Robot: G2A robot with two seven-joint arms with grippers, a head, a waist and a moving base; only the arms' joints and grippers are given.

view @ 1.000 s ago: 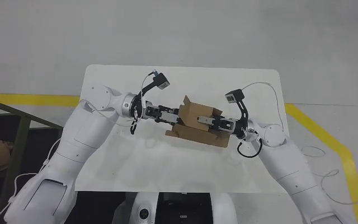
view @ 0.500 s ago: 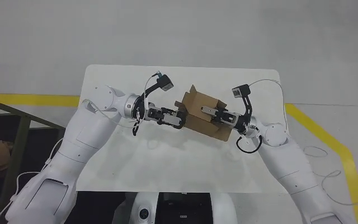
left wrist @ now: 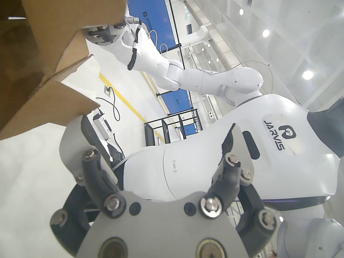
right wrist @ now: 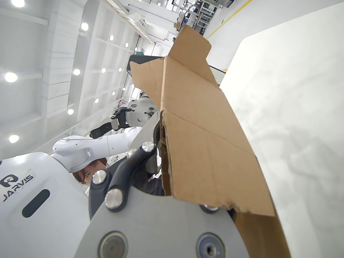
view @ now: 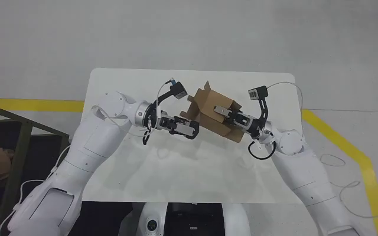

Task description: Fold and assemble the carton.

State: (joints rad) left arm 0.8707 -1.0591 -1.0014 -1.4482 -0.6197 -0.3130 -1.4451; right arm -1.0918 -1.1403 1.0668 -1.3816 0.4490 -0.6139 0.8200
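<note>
A brown cardboard carton [view: 214,107] hangs over the middle of the white bench [view: 118,171], slightly right of centre and toward the far side. It is turned at an angle so that its long side runs from far left to near right. It is only part formed: one flap [view: 204,89] stands up at its far left corner, further flaps splay out at its left end, and another hangs at the near right end. The right pincer [view: 223,110], its arm stretching away to the right, is clamped on the carton's upper wall. In the right wrist view the carton [right wrist: 204,140] has its ragged cardboard edge pinched in the right pincer [right wrist: 160,131], with one metal finger [right wrist: 146,134] pressed flat against the board and the other hidden behind it. The left pincer [view: 192,128] lies just beside the carton's near left corner, its arm stretching away to the left. In the left wrist view the left pincer [left wrist: 158,143] is spread wide with nothing between its two fingers. There the carton [left wrist: 40,41] shows its open left end, one flap edge lying just by one finger [left wrist: 88,135]; whether flap and finger touch cannot be told. The carton's underside hangs above the bench. A yellow line [view: 35,105] crosses the grey floor [view: 177,29] beyond the bench's left edge.
</note>
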